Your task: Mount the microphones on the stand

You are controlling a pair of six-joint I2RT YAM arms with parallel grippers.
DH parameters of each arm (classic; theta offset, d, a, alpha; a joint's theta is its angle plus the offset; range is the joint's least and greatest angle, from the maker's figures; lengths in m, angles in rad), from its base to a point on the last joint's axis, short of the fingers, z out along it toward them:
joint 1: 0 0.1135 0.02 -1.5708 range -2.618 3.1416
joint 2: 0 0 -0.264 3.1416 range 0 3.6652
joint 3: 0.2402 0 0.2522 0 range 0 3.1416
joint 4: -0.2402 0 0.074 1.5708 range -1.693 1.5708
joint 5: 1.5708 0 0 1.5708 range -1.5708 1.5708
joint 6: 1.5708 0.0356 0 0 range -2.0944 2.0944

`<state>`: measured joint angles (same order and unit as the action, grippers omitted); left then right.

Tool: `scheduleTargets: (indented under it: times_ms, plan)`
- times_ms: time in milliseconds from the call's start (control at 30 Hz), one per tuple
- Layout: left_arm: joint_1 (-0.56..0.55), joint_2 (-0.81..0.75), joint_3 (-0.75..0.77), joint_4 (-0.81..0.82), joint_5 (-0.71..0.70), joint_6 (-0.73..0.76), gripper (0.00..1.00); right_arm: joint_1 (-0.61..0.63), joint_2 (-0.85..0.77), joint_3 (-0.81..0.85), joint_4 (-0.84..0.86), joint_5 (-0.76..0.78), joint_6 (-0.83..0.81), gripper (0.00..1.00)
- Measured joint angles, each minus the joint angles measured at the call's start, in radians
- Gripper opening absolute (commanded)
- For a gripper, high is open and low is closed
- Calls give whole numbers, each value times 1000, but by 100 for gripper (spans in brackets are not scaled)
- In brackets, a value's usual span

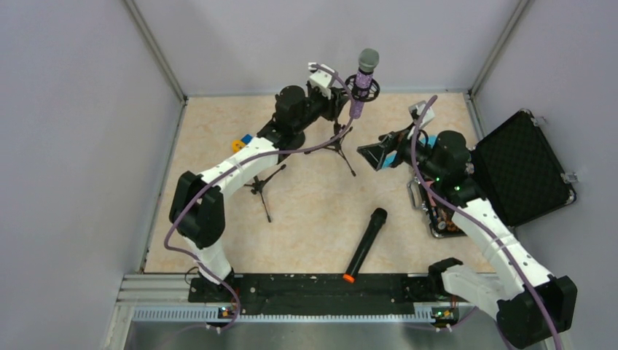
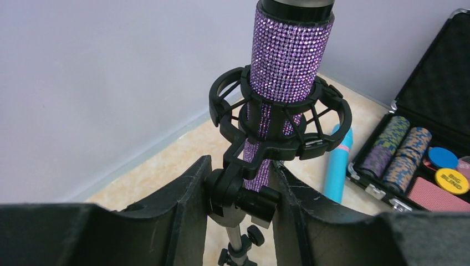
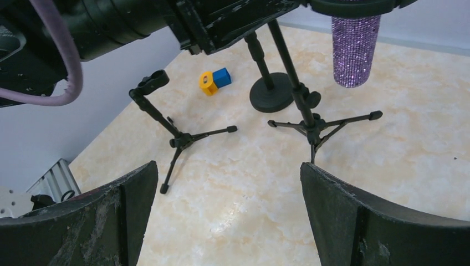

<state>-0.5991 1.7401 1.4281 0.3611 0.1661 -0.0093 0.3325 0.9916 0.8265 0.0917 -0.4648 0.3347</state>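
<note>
Standing upright in the shock mount (image 2: 277, 119) of the tripod stand (image 1: 337, 138): purple microphone (image 1: 362, 84), grille up. Left gripper (image 2: 239, 177) sits at the stand's swivel joint just under the mount, fingers (image 2: 188, 210) close on either side and apparently pinching it; contact partly hidden. Right gripper (image 3: 227, 166) hovers right of the stand, fingers spread wide. Black microphone (image 1: 366, 243) lies flat, well apart from the stand, toward the arm bases. Light blue microphone (image 2: 338, 166) lies right of the stand, beside an open case (image 1: 521, 168)
</note>
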Motion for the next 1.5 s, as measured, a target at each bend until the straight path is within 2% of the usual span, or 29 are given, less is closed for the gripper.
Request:
scheduleTargets:
  times_ms: [500, 833, 1200, 1500]
  plan:
    - [-40, 272, 478, -78, -117, 82, 0, 0, -47, 0, -44, 28, -4, 97]
    - [-70, 507, 760, -77, -283, 93, 0, 0, -93, 0, -69, 61, -11, 97]
    - [-77, 655, 839, -58, -381, 120, 0, 0, -95, -2, -86, 83, -21, 97]
    - [-68, 711, 894, -9, -423, 108, 0, 0, -95, -14, -85, 91, -21, 97]
